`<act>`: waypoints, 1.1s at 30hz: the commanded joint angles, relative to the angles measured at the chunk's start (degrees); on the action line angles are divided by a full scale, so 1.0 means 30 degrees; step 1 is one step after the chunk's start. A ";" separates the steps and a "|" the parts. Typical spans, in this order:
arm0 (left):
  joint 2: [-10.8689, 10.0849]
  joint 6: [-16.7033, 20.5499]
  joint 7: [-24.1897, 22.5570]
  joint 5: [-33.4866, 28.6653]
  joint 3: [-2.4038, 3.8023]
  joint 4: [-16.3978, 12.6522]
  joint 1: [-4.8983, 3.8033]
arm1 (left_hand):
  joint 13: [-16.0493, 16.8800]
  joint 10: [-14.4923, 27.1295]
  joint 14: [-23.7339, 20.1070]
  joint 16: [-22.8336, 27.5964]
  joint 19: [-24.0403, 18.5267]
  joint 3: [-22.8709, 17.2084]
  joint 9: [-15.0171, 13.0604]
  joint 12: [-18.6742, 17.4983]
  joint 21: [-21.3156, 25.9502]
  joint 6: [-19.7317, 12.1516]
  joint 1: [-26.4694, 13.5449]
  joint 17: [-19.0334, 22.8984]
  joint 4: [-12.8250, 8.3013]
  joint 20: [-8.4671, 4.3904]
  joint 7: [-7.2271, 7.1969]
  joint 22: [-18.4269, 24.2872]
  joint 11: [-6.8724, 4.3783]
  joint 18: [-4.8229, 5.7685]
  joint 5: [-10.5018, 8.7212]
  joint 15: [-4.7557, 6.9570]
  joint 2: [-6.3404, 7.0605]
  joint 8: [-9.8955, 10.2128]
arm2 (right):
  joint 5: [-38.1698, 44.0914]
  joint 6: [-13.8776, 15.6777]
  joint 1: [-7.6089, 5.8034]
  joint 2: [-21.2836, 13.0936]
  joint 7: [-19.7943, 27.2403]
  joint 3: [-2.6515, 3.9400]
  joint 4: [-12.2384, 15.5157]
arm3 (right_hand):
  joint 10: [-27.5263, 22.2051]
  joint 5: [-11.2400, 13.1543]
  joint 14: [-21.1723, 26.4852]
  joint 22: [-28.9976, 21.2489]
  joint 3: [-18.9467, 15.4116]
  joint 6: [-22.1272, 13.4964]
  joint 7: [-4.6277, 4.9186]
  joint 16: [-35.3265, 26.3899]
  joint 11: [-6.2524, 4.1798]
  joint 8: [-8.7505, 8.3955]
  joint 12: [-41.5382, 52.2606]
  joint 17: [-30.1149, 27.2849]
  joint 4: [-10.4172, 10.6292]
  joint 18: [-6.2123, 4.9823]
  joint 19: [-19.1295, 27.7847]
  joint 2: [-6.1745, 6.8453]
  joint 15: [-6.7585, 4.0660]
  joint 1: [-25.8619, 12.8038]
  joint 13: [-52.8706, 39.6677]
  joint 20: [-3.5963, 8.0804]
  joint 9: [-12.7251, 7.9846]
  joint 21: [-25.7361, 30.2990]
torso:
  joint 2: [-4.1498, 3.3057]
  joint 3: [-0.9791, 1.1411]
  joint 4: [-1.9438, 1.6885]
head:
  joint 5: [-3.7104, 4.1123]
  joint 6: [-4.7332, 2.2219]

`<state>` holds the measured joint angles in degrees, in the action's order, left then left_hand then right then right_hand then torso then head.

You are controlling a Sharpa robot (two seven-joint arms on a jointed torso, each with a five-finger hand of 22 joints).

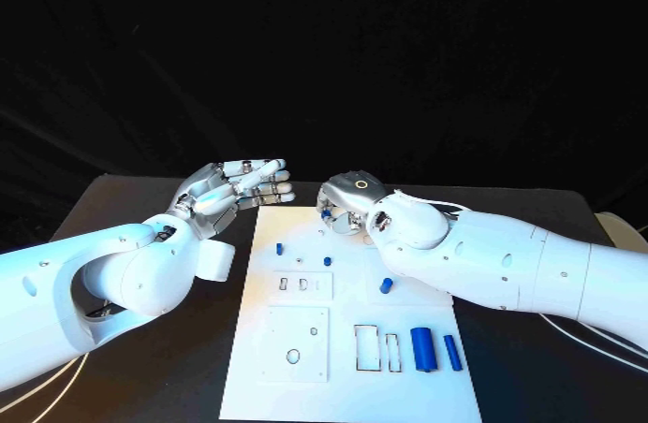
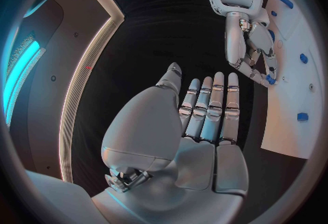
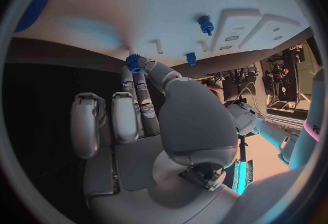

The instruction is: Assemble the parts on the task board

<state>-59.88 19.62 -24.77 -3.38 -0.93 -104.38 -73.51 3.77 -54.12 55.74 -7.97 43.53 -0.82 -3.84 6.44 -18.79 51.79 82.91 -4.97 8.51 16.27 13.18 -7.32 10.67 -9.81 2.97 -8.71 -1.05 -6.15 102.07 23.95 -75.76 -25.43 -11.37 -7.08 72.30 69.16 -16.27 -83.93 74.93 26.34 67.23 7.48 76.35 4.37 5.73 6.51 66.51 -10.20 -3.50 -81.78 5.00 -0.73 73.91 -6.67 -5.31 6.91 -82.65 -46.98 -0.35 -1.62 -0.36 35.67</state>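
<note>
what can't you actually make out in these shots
- Head view: the right hand covers the far end of the task board, so the small blue part it pinches is mostly hidden there.
- Right wrist view: the fingertips cover only a bit of that part; its toothed gear shape shows.
- Head view: the board's slots are too small to tell depth.
- Left wrist view: the left hand is open; the board is cut off by the circle's rim.

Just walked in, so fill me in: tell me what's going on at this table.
The right hand pinches a small blue part at the far edge of the white task board. The left hand hovers open beside the board, holding nothing. Other blue parts lie on the board.
</note>
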 commanded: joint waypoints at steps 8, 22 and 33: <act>0.0017 -0.0126 -0.0086 0.0002 0.0016 -0.0045 -0.0054 | -0.0028 0.0031 -0.0001 0.0099 0.0113 0.0083 0.0028 -0.0111 0.0103 0.0025 -0.0037 0.0026 -0.0034 0.0037 0.0082 0.0019 0.0126 -0.0201 0.0022 -0.0121 -0.0063 0.0067 | 0.0024 -0.0381 0.0033 0.0218 0.0108 -0.0011 -0.0342 | -0.0129 0.0137 -0.0627 0.0471 0.0231 -0.0358 0.0118 -0.0030 -0.0053 -0.0260 -0.0349 -0.0233 0.0254 0.0123 0.0216 0.0118 0.0102 -0.0156 0.0101 -0.0105 0.0045 0.0159 | -0.0021 -0.0004 0.0003 | -0.0013 0.0002; 0.0035 -0.0137 -0.0029 0.0002 0.0014 -0.0011 -0.0060 | -0.0027 0.0038 -0.0024 0.0160 0.0115 0.0099 0.0026 -0.0150 0.0114 0.0026 -0.0027 0.0038 -0.0054 0.0038 0.0087 0.0036 0.0133 -0.0202 0.0022 -0.0133 -0.0080 0.0103 | -0.0025 -0.0576 0.0033 0.0330 0.0057 -0.0016 -0.0615 | -0.2084 0.0419 -0.0132 -0.1475 0.0322 -0.1925 0.0472 -0.1130 0.0460 -0.0752 -0.0994 -0.1984 0.0726 -0.0329 0.1589 0.0925 0.0538 -0.0725 0.0729 -0.0477 -0.0187 0.1466 | -0.0025 0.0006 0.0021 | -0.0013 -0.0024; -0.0042 -0.0120 -0.0034 0.0000 0.0014 0.0126 -0.0063 | -0.0027 0.0038 -0.0024 0.0160 0.0115 0.0099 0.0026 -0.0150 0.0114 0.0026 -0.0027 0.0038 -0.0054 0.0038 0.0087 0.0036 0.0133 -0.0202 0.0022 -0.0133 -0.0080 0.0103 | -0.0053 -0.0077 0.0020 -0.1046 -0.0189 0.0001 0.1129 | -0.2607 0.0367 -0.0035 -0.2064 -0.0064 -0.2140 0.0486 -0.1506 0.0527 -0.0619 -0.0810 -0.2508 0.1004 -0.0467 0.1937 0.1118 0.0572 -0.0782 0.0885 -0.0579 -0.0213 0.1966 | 0.0003 0.0023 0.0062 | -0.0093 -0.0059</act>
<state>-59.97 19.63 -24.59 -3.39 -0.93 -104.05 -73.58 3.77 -54.12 55.74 -7.64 43.53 -0.82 -3.84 6.17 -18.79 51.79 82.91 -4.91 8.51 16.27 13.18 -7.26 10.67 -9.81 2.97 -8.71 -1.05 -6.16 101.75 22.93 -75.67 -28.03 -11.39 -7.12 74.94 61.66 -15.39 -84.03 68.77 26.32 60.69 8.89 72.14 5.89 3.67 3.78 59.05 -7.24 -4.41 -76.33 7.96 0.63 71.59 -4.10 -7.06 6.20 -77.10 -47.05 -0.31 -1.51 -0.59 35.55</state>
